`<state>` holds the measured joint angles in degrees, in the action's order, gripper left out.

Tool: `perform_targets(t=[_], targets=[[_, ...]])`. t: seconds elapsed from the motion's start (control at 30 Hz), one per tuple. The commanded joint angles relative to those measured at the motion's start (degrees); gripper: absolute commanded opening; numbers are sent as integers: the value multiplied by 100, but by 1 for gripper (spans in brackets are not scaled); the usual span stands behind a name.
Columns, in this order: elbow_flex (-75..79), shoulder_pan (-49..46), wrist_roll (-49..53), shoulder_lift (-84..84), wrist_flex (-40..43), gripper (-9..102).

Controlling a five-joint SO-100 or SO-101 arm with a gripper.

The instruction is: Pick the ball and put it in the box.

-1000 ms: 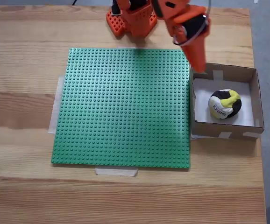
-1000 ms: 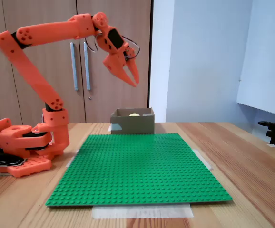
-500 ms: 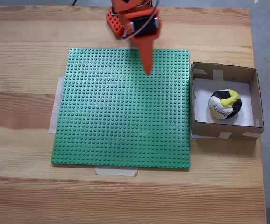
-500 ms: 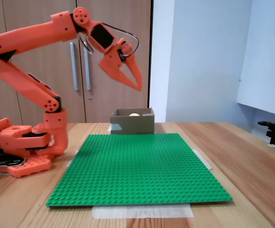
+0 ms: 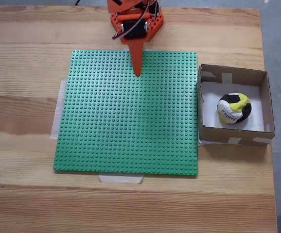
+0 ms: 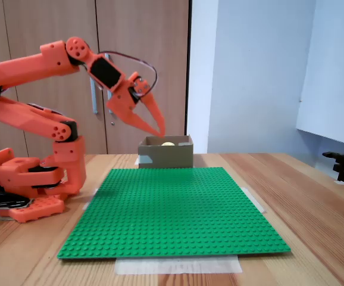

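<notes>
wooden table (image 5: 24, 73); ball (image 5: 234, 108) reading "knime" sits in box (image 5: 233, 75); claw (image 6: 158, 130) narrow, empty.

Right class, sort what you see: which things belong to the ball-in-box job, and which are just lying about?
Belongs to the job:
yellow, black and white soft ball
shallow brown cardboard box
orange gripper

Just lying about:
green studded baseplate
pale tape strips
wooden table

yellow-black-white ball (image 5: 234, 108) resting inside brown box (image 5: 263, 102).
</notes>
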<state>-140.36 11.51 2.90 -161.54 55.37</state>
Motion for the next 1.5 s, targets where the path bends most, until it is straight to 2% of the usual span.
perform_targets(t=[0.0,0.4,0.67,1.17,1.47], targets=[[-211,-114,18,-334,-246,-1],[-1450,-483,53,-835,-967,-1],[-2109,-510,79,-1406,-1090,-1],[-2408,-519,-185,-2153,-123,-1],[-2628,-642,-53,-2312,-79,-1]])
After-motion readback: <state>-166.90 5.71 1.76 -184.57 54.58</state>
